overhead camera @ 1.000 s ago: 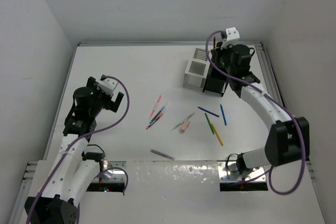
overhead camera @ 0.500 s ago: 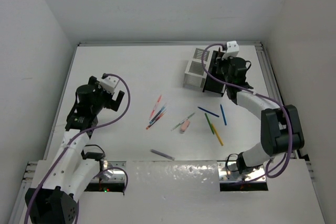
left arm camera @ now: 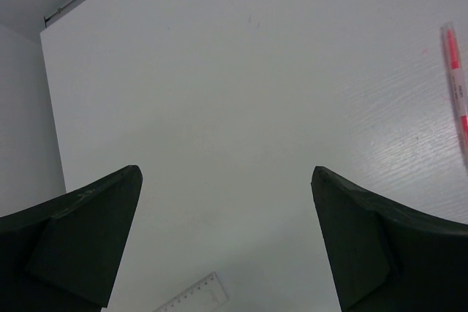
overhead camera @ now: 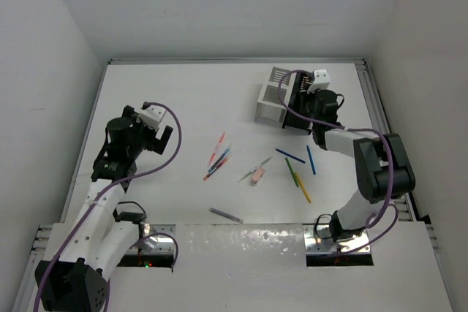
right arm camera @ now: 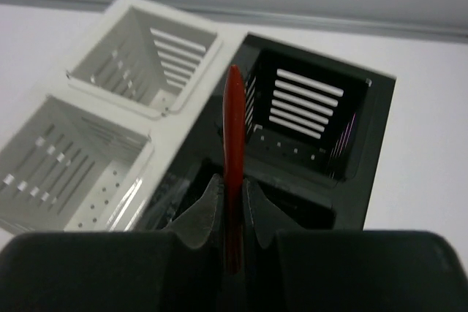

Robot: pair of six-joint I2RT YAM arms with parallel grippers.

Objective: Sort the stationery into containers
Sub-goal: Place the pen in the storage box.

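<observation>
Top external view. Nearest the arm bases, a grey pen (overhead camera: pixel 226 215) lies alone on the worktop (overhead camera: pixel 168 93). Beyond it, mid-worktop, the eraser (overhead camera: pixel 257 176) lies between the red and blue pens (overhead camera: pixel 218 157) on its left and the green and blue pens (overhead camera: pixel 298 173) on its right. The left gripper (overhead camera: pixel 164 140) hovers at the left side, well apart from all of these. At the far right, the white box (overhead camera: pixel 272 100) and black box (overhead camera: pixel 296 116) stand touching. The right gripper (overhead camera: pixel 301 100) is over the black one.

Left wrist view. The left gripper (left arm camera: pixel 225 173) has its fingers spread wide above white worktop. One end of a ruler (left arm camera: pixel 194 299) shows at the near edge and a pink pen (left arm camera: pixel 457 85) at the right edge.

Right wrist view. The right gripper (right arm camera: pixel 232 193) is clamped on a red pen (right arm camera: pixel 233 122), which points away from the camera above the black box (right arm camera: pixel 314 144). Which compartment lies under the pen tip cannot be told. The white box (right arm camera: pixel 110 107) stands just beside it, on the left.
</observation>
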